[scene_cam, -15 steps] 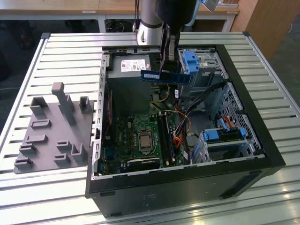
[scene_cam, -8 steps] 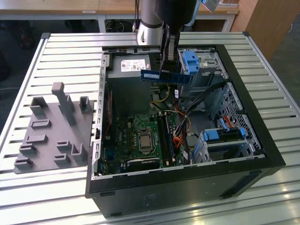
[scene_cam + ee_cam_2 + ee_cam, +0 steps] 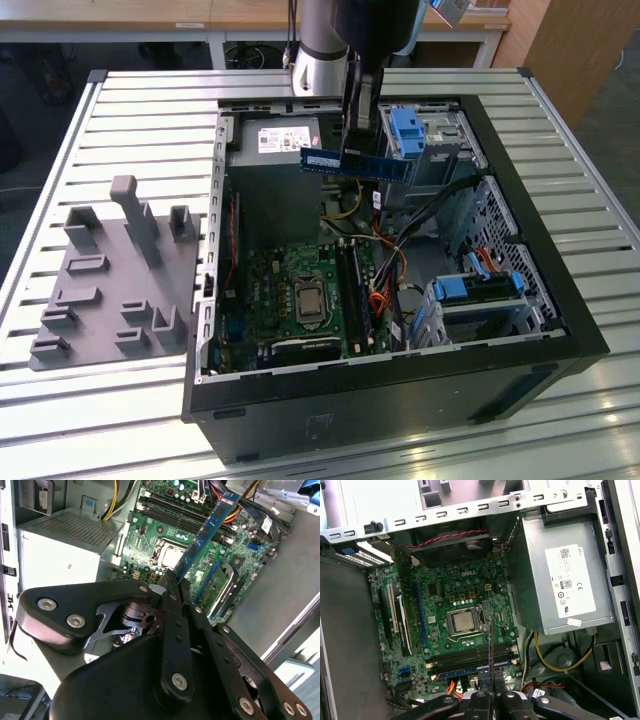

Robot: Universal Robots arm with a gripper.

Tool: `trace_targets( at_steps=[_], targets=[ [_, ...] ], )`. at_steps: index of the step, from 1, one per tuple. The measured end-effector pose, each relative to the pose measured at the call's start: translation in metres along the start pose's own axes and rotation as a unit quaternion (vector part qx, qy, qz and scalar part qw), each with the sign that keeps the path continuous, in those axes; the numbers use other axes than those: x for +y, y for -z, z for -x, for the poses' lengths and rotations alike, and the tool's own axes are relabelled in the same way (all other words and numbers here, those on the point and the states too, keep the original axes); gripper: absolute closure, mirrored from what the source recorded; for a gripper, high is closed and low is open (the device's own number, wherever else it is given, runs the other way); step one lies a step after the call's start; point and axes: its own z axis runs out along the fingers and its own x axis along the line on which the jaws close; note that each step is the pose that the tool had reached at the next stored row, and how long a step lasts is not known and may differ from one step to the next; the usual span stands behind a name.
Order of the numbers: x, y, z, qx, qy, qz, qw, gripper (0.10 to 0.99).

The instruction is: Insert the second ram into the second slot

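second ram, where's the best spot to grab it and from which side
Pinch the second ram across its two flat faces at mid-length, near the upper long edge, coming from above, as the gripper does now. It is thin and long, so a central grip likely keeps it level, and the lower edge is left free for the motherboard slots.

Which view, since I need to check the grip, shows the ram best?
The exterior view: the ram shows broadside along its length, clamped in the gripper above the open case. The second wrist view shows it slanting away from the gripper; the first wrist view shows it edge-on, a thin line.
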Motion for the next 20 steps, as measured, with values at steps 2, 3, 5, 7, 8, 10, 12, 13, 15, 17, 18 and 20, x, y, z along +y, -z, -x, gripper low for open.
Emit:
trace_targets(
  at_steps=[2, 3, 5, 7, 8, 10, 12, 13, 15, 17, 18, 20],
  targets=[
    [0.0, 0.0, 0.0, 0.0, -0.002, 0.0, 1.0, 0.949],
    [0.0, 0.0, 0.0, -0.0001, -0.003, 0.0, 1.0, 0.949],
    [0.0, 0.0, 0.0, -0.0002, -0.005, -0.0001, 1.0, 0.949],
    [0.0, 0.0, 0.0, -0.0003, -0.007, -0.0001, 1.0, 0.949],
    [0.0, 0.0, 0.0, -0.0003, -0.008, -0.0001, 1.0, 0.949],
    [0.0, 0.0, 0.0, -0.0004, -0.01, -0.0001, 1.0, 0.949],
    [0.0, 0.0, 0.0, -0.0004, -0.011, -0.0002, 0.9999, 0.949],
    [0.0, 0.0, 0.0, -0.0005, -0.012, -0.0002, 0.9999, 0.949],
    [0.0, 0.0, 0.0, -0.0005, -0.014, -0.0002, 0.9999, 0.949],
    [0.0, 0.0, 0.0, -0.0006, -0.017, -0.0002, 0.9999, 0.949],
    [0.0, 0.0, 0.0, -0.0006, -0.018, -0.0002, 0.9998, 0.949],
    [0.0, 0.0, 0.0, -0.0008, -0.021, -0.0003, 0.9998, 0.949]
  ],
)
